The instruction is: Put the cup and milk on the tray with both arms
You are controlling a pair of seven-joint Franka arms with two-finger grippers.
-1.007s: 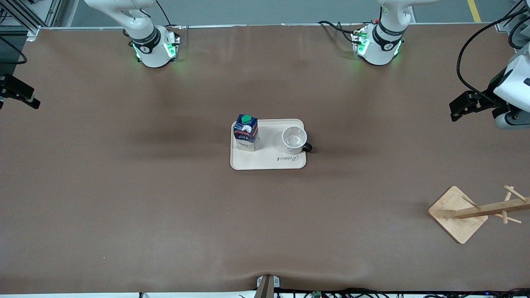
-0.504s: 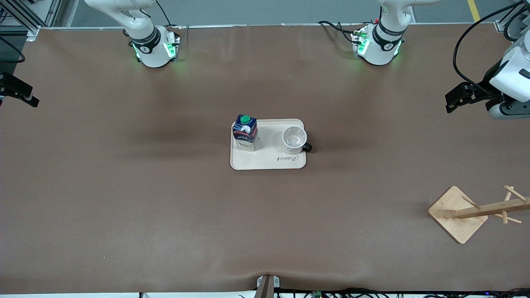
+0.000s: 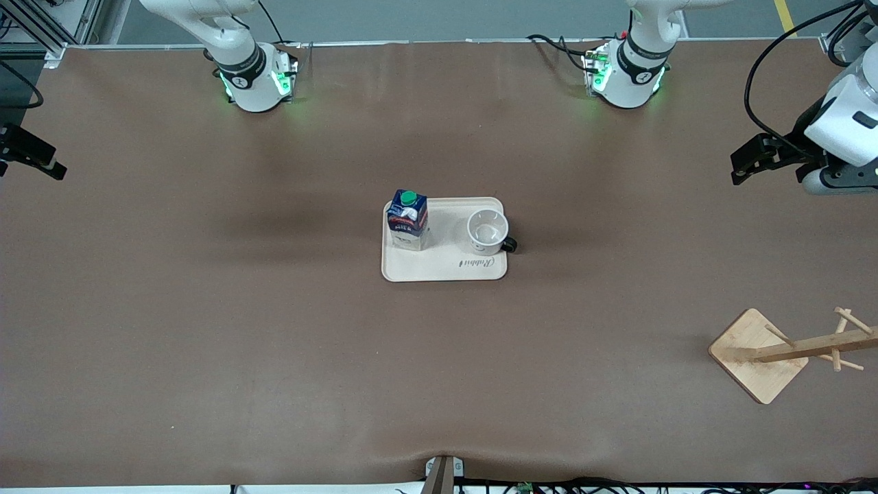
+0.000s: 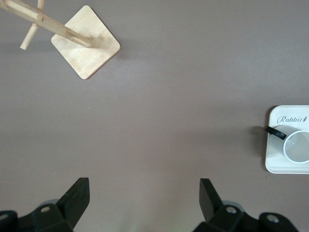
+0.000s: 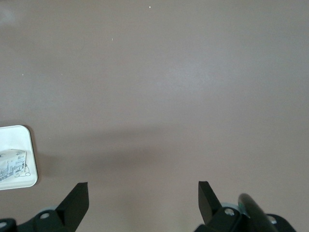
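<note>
Milk [image 3: 407, 219] and cup [image 3: 488, 232] are seen upright on the tray [image 3: 446, 269] at mid-table [image 3: 274, 329]; left tool [image 4: 143, 200] and right tool [image 5: 143, 200] are held spread apart over bare table, each toward its own end

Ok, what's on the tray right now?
The milk and the cup stand upright on the tray, apart. The cup looks empty. The tray's surface under them is covered.

- The two arms are showing round white bodies, the left arm [image 3: 634, 51] and the right arm [image 3: 233, 48], with black rings.
- Green lights are glowing on their bases.
- Black cables are hanging near the left gripper [image 3: 754, 156].
- The fingers [image 4: 75, 200] are looking black and chunky.
</note>
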